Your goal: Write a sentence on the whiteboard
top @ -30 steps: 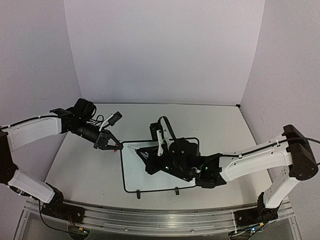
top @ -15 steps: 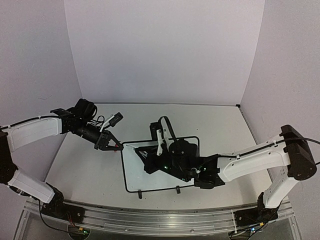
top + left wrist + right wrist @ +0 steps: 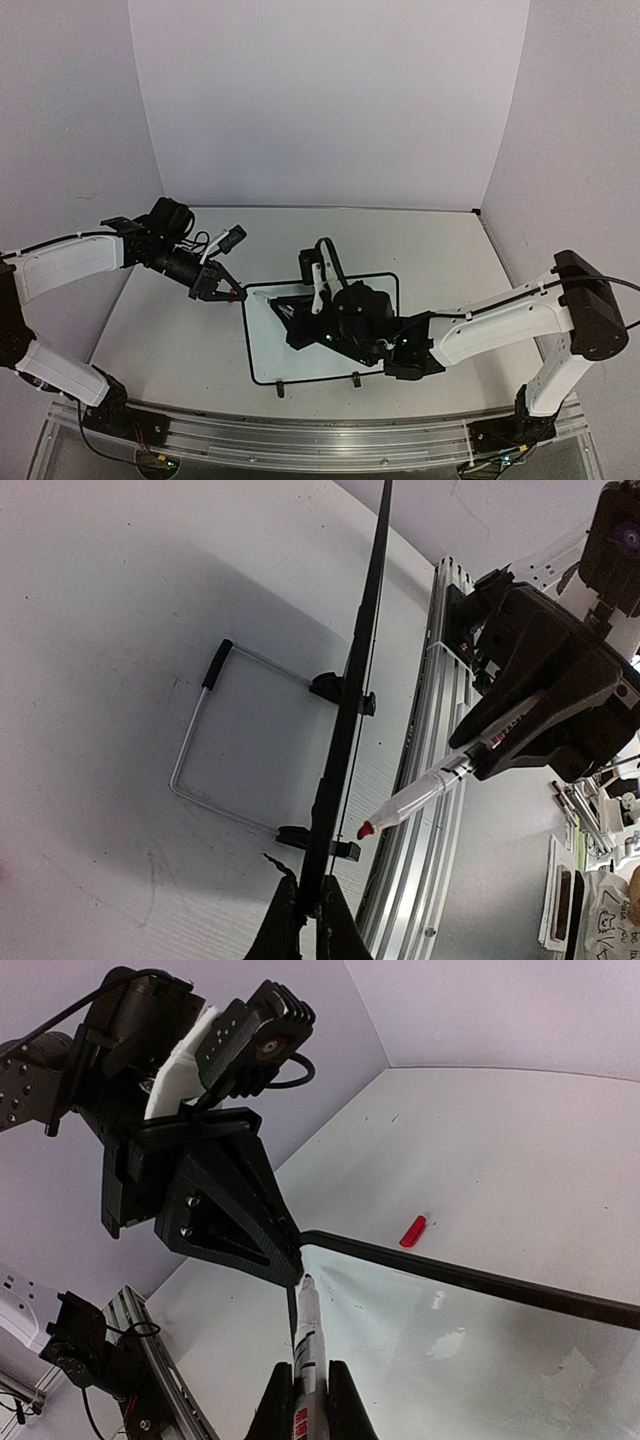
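Observation:
The whiteboard [image 3: 268,352] lies mid-table, its black rim [image 3: 480,1282] crossing the right wrist view above the glossy white face. My left gripper [image 3: 226,291] is shut on the board's far left corner; in the left wrist view its fingers [image 3: 284,925] pinch the rim edge-on. My right gripper [image 3: 308,1400] is shut on a white marker [image 3: 308,1335] with a red tip [image 3: 366,831]. The tip sits right at that same corner, just below the left gripper [image 3: 225,1205]. The sentence does not show in any view.
A red marker cap [image 3: 412,1231] lies on the table beyond the board's far edge. The board's wire stand [image 3: 195,745] and two black clips [image 3: 352,380] stick out from it. The aluminium rail [image 3: 300,440] runs along the near table edge.
The right arm has crept slightly leftward, with the marker staying near the board's far left corner. The left arm keeps its place, still pinching the rim.

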Controlling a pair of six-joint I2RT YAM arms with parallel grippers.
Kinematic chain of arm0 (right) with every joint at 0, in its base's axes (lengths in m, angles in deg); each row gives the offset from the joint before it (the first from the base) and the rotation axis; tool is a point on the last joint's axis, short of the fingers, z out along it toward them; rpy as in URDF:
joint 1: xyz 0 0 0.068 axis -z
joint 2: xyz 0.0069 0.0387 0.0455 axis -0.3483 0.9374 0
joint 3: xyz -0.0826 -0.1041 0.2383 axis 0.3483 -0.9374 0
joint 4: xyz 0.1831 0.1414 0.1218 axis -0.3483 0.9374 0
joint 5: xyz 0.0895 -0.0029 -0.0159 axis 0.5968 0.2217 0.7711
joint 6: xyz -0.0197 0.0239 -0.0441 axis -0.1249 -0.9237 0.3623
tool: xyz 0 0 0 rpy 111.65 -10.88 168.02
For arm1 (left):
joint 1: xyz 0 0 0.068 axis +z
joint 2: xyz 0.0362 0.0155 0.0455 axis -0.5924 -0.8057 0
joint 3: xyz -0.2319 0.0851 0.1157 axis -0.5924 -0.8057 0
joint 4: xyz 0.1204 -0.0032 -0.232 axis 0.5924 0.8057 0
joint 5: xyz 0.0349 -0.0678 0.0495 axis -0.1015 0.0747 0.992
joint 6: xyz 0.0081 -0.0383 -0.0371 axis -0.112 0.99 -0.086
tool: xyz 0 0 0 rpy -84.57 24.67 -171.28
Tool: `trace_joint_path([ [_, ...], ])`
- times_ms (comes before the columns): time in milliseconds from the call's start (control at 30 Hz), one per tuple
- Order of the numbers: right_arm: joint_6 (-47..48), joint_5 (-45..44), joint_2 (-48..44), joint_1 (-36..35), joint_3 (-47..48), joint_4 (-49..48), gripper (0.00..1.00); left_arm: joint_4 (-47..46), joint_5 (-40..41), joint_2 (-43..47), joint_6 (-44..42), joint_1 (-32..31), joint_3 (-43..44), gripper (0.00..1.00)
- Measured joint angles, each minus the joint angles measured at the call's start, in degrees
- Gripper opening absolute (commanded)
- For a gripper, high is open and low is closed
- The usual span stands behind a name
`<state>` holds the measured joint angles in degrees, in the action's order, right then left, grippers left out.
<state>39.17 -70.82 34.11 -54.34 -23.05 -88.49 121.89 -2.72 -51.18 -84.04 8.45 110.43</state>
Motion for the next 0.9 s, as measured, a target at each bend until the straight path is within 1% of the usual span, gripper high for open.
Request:
trace_joint_path([
  [500, -0.46, -2.43, 0.80, 0.00, 0.02, 0.26, 0.00, 0.00, 0.37, 0.00, -0.02, -0.21, 0.00, 0.00],
  [900, -0.64, 0.14, 2.38, -0.22, 0.83, 1.50, 0.00, 0.00, 0.44, 0.00, -0.02, -0.22, 0.00, 0.00],
])
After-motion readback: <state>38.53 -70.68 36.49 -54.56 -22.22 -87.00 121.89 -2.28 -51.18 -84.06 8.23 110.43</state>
